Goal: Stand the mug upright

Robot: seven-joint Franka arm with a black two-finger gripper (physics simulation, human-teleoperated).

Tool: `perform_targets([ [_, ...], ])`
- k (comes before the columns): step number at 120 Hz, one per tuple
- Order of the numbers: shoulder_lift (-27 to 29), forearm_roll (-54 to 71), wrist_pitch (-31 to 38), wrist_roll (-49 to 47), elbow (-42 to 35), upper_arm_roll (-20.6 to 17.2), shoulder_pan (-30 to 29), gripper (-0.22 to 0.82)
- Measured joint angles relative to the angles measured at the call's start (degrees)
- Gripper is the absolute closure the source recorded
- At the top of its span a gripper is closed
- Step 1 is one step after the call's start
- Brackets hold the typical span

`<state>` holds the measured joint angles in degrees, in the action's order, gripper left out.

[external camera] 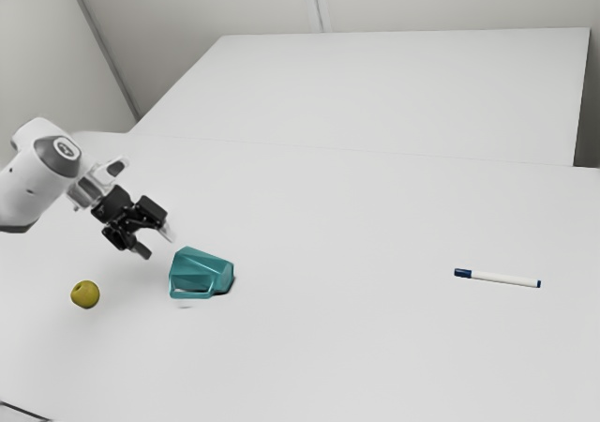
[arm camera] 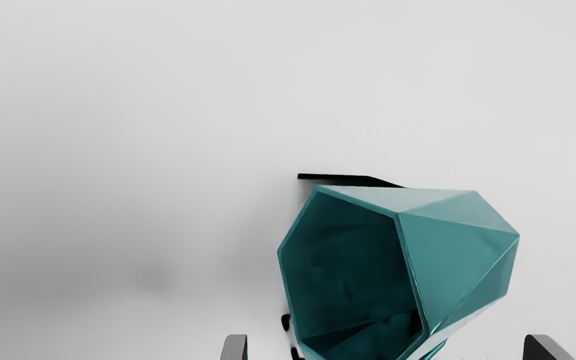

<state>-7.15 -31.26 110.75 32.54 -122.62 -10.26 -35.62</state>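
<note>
Mug, teal, faceted and handled (external camera: 200, 274), lies on its side; near it, the black two-finger gripper (external camera: 156, 241) hovers, fingers wide apart, holding nothing.

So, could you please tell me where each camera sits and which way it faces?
Exterior view: set at the arm's side, looking down across the white table; the arm comes in from this view's left, ending in the black gripper.
Wrist view: mounted on the arm's hand, looking past the fingers toward the table and into the mug's open mouth; both fingertips show at the bottom edge, standing apart.
Shared: both views show the teal mug lying on its side, the tabletop and the gripper's fingers.
</note>
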Motion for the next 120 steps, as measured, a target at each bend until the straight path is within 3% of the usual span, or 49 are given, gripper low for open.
perform_targets([
  [28,-3.5,-5.3,-3.4,12.3,0.4,0.0,-0.1,0.00],
  [57,-5.1,-9.9,-7.5,19.6,0.5,-0.6,0.1,0.00],
  [75,-6.6,-12.0,-9.9,22.9,0.4,-0.5,0.1,0.05],
  [107,-6.8,-12.7,-12.4,27.2,0.5,-0.5,-0.1,0.51],
  [120,-6.7,-12.8,-12.8,28.5,0.6,-0.5,-0.1,0.64],
])
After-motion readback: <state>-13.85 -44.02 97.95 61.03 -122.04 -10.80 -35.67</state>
